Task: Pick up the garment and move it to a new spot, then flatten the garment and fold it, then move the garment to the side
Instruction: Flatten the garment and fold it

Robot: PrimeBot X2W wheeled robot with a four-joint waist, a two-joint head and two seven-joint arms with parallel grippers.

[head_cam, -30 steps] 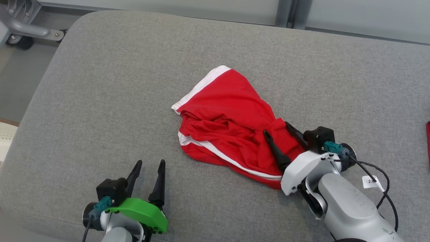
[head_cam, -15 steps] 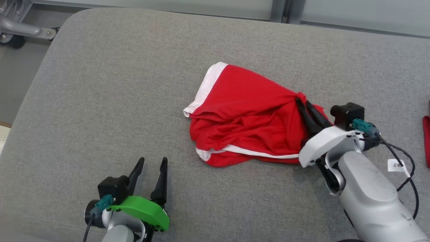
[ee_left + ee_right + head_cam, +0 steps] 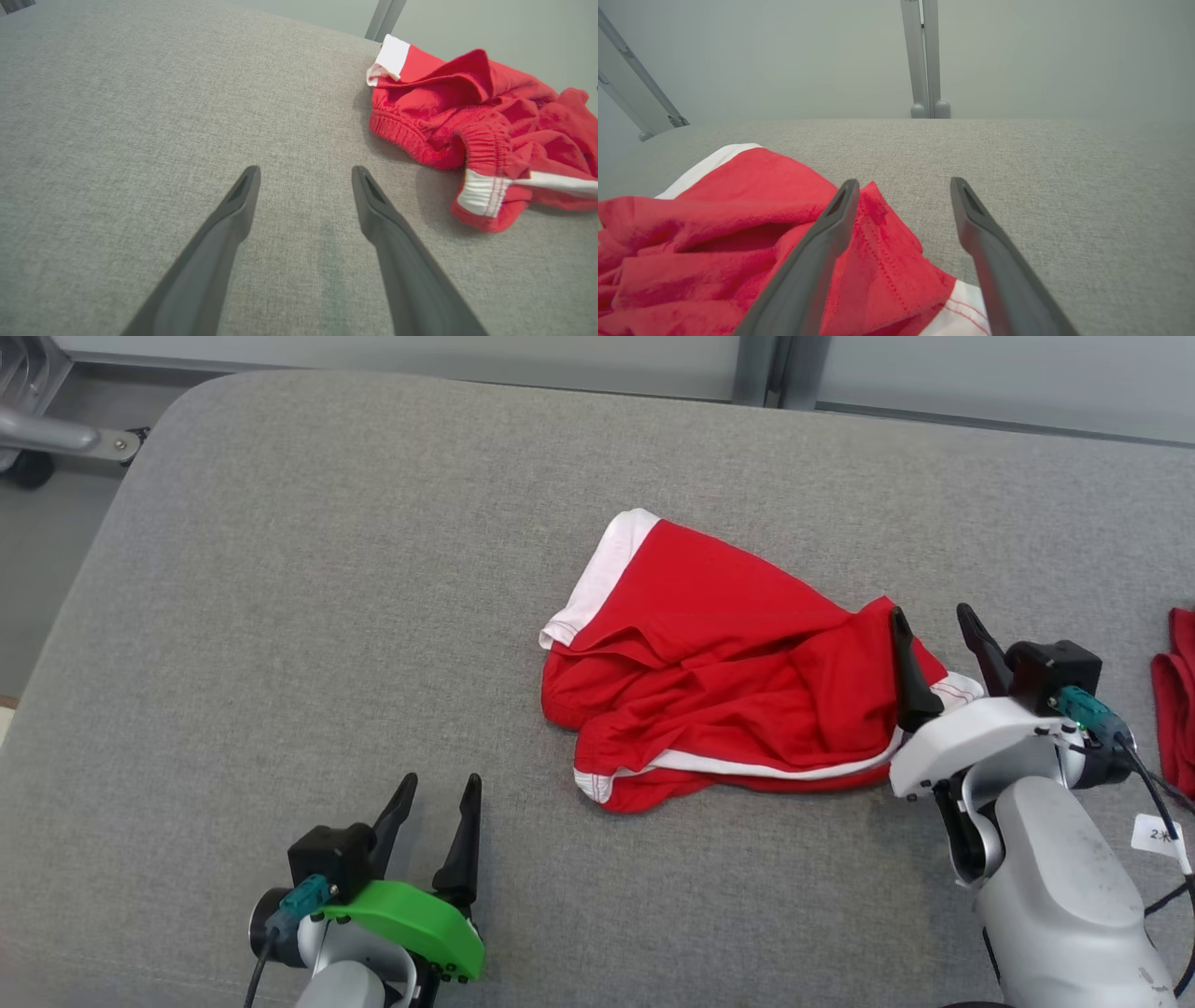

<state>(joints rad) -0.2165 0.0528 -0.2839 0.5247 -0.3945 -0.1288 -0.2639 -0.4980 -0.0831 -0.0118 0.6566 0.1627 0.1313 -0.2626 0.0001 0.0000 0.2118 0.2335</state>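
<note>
The garment (image 3: pixel 719 658) is a pair of red shorts with white trim, lying crumpled on the grey cushion (image 3: pixel 327 569); it also shows in the left wrist view (image 3: pixel 472 116) and the right wrist view (image 3: pixel 738 233). My right gripper (image 3: pixel 931 623) stands open over the garment's right corner, its left finger above the red cloth and the right finger over bare cushion, gripping nothing (image 3: pixel 901 186). My left gripper (image 3: pixel 439 789) is open near the front edge, well left of the garment, with only cushion between its fingers (image 3: pixel 306 172).
Another red cloth (image 3: pixel 1174 695) lies at the far right edge of the cushion. A grey metal frame with a wheel (image 3: pixel 37 439) stands off the cushion's far left corner. Pale panels and a post (image 3: pixel 924 56) rise behind the cushion.
My right gripper shut on the garment's right corner, dragged it to the right and farther away, then opened and let it drop. The left arm stayed put; the camera shifted slightly.
</note>
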